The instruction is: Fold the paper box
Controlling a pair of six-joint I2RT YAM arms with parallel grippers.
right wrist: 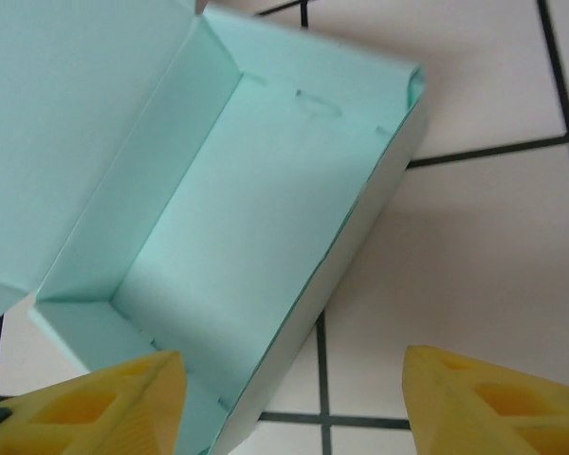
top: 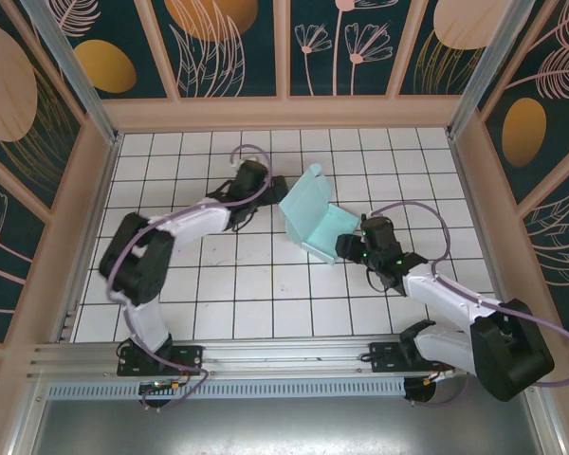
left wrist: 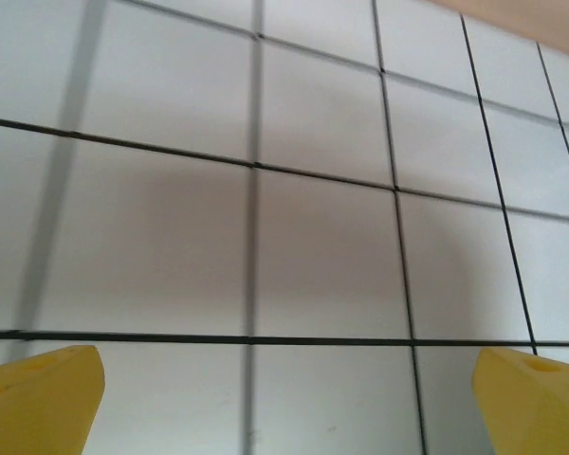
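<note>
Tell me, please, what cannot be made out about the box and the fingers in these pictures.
Top view: whether the right gripper touches the paper box; its fingers are too small, under the wrist.
Right wrist view: the box's lid, cut off by the top-left edge; its near corner, behind a finger.
Left wrist view: the left gripper, its fingers cut off by the bottom edge.

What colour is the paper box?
The box is plain pale mint-blue with no print. The right wrist view shows it best.
</note>
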